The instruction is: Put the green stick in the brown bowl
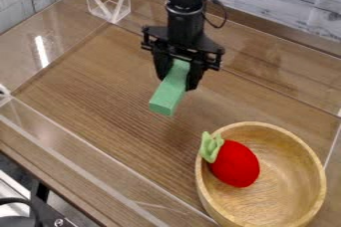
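Observation:
The green stick (170, 92), a light-green bar, hangs tilted above the wooden tabletop with its upper end pinched between the fingers of my gripper (180, 65). The gripper points straight down and is shut on the stick. The brown bowl (304, 161) sits at the lower right, well to the right of and nearer than the stick. A red strawberry-like toy (234, 161) with a green leaf lies in the bowl's left half.
Clear acrylic walls (80, 131) fence in the wooden tabletop (94, 82) along the front and left. A clear plastic stand (110, 4) sits at the back left.

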Available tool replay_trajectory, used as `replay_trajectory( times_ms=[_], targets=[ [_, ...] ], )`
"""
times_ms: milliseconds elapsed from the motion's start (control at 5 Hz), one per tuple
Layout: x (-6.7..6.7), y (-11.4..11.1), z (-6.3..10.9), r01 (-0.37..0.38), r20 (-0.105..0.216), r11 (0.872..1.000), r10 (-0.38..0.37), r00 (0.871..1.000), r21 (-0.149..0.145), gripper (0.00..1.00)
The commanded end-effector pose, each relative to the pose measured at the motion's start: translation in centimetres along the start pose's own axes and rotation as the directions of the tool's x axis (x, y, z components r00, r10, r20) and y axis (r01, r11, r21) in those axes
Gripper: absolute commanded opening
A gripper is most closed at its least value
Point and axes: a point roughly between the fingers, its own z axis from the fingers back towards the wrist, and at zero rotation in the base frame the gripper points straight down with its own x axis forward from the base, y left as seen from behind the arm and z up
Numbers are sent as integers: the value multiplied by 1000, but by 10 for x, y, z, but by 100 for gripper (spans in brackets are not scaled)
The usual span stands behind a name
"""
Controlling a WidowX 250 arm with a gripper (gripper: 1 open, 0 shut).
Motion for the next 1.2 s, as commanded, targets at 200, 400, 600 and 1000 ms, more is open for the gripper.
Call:
replay_trajectory(
  times_ms=[200,400,600,1000],
  targets=[
    [-23,-21,31,20,65,1000,-19,998,-18,0],
    [-19,-43,44,-13,70,999,15,997,-31,0],
    [-21,-78,50,-36,68,998,40,997,-59,0],
    [-47,-139,26,99,60,989,-92,994,-110,0]
  ],
)
